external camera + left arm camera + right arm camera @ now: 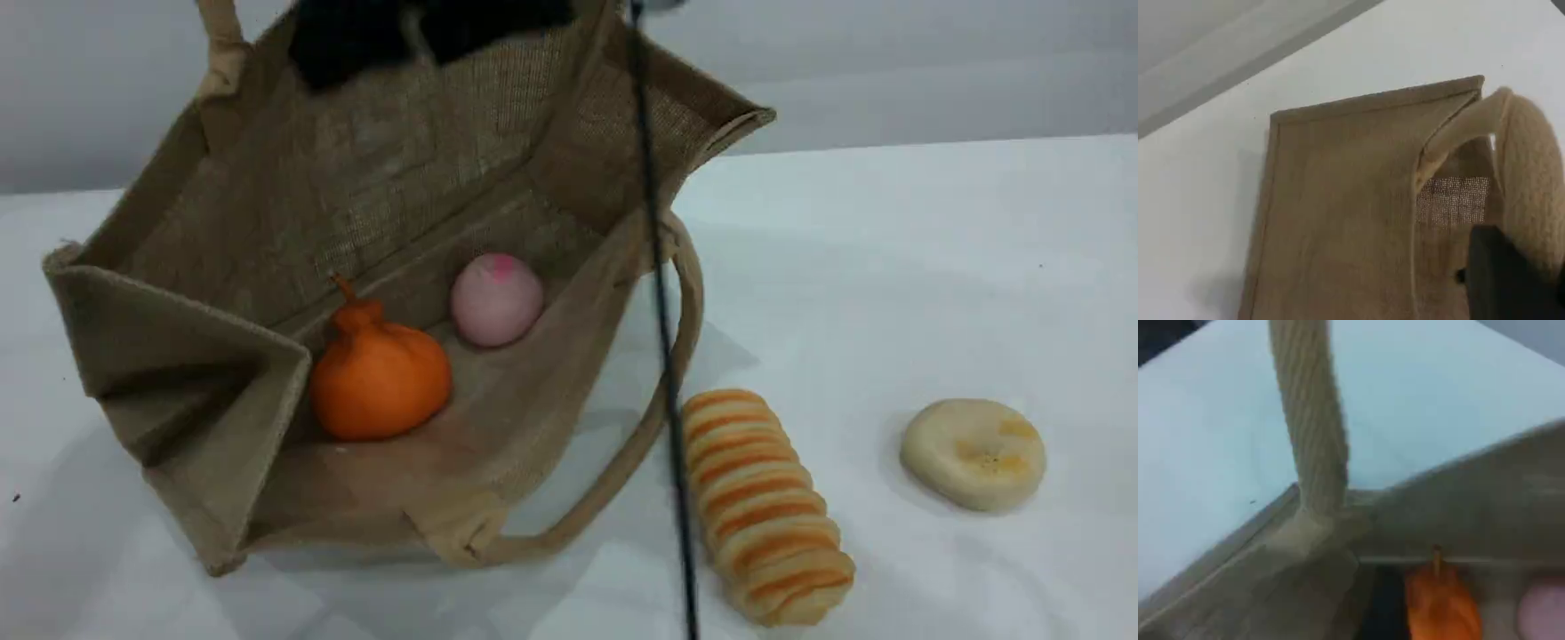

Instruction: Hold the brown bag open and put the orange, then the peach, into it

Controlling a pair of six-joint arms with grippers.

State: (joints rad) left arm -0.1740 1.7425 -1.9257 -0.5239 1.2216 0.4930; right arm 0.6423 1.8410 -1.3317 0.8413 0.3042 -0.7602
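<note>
Fruit sits inside the brown bag (pixel 267 222) now: the orange (pixel 380 373) rests on the lower inner wall near the folded side panel, stem knob tilted up and away, and the peach (pixel 496 299) lies just beside it, deeper toward the bottom, pink blotch upward. The two are close but I cannot tell if they touch.

The bag lies tipped on the white table (pixel 933 293), mouth toward the camera, its upper wall lifted. My left gripper (pixel 1511 283) is shut on the upper handle (pixel 1531 180), which curves over the dark fingertip in my left wrist view; below it spreads the bag's flat outer face. In the scene view only a dark mass at the top rim marks where my arms are.

I cannot clearly make out my right gripper in its own wrist view; I cannot tell from the pictures how its jaws stand. That view looks down past a rope handle at the bag's rim, with the orange and a sliver of the peach below.

The other handle (pixel 622 471) loops loose on the table. Just right of it lies a striped loaf (pixel 765 507), and farther right a pale flat disc (pixel 973 453). A thin black cable (pixel 662 338) hangs across the view.
</note>
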